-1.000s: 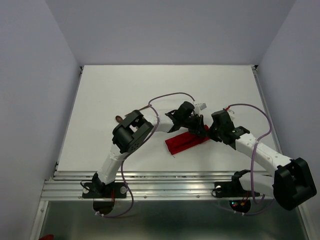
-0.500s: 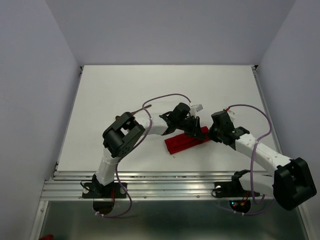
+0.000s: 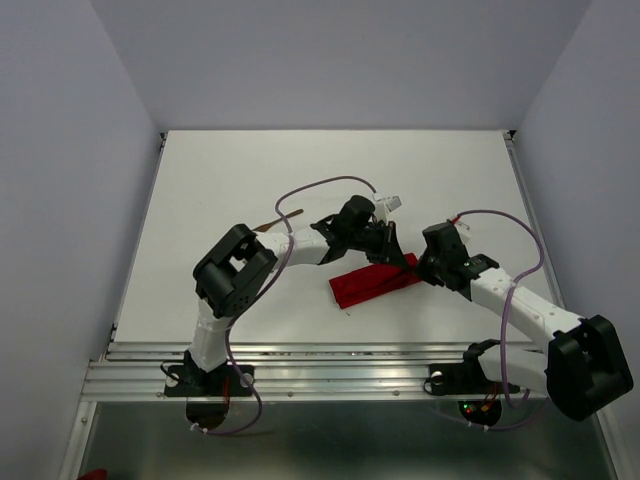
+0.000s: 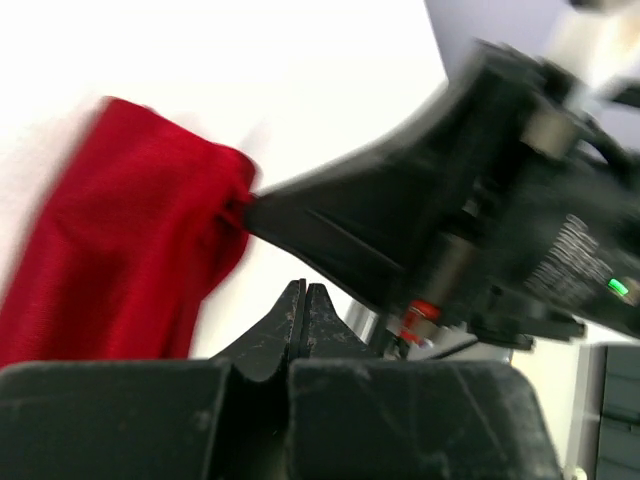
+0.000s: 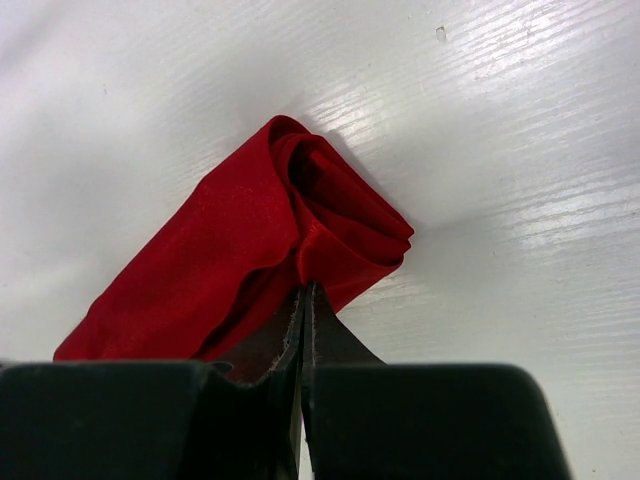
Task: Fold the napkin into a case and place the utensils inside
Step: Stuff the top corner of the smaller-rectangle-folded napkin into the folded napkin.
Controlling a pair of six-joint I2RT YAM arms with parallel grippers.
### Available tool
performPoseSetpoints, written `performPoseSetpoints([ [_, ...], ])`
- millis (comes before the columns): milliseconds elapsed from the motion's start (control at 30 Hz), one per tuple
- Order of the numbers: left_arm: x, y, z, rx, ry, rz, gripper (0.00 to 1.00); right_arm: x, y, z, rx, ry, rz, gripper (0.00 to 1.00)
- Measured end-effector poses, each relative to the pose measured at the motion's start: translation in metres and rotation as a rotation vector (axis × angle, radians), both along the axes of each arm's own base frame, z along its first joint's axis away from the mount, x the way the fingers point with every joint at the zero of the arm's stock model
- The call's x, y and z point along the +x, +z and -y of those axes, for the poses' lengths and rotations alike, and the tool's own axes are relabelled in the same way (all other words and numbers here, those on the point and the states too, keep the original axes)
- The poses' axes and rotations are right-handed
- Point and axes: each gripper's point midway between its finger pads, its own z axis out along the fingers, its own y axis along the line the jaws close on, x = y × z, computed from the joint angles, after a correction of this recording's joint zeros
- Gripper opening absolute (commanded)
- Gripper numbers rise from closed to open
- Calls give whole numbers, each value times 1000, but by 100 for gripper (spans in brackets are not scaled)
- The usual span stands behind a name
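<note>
On the white table point(image 3: 200, 190) your case point(image 3: 372, 283) lay folded, right gripper point(image 5: 303, 297) pinching its end, left gripper point(image 4: 305, 297) closed empty, utensils point(image 3: 264, 228) outside it.

Case on the bench, a gripper at one end.
The case point(image 3: 370, 284) lay on the bench point(image 3: 300, 170) right of centre, slanting from near-left to far-right. The right gripper point(image 3: 416, 266) sat at its far-right end, the left gripper point(image 3: 388, 243) just behind that end. A utensil point(image 3: 270, 225) lay behind the left arm.

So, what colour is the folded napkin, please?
The napkin is plain bright red, clearest in the right wrist view.
</note>
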Motion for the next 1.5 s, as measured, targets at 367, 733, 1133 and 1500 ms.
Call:
performPoseSetpoints([
  [367, 36, -32, 16, 63, 59, -12, 0, 0, -1, 0, 0, -3, -1, 1],
  [733, 32, -59, 38, 79, 28, -25, 0, 0, -3, 0, 0, -6, -7, 1],
  [1133, 15, -79, 33, 68, 8, -45, 0, -3, -5, 1, 2, -17, -21, 1],
  [1500, 6, -78, 26, 58, -6, -52, 0, -4, -6, 1, 6, -23, -25, 1],
])
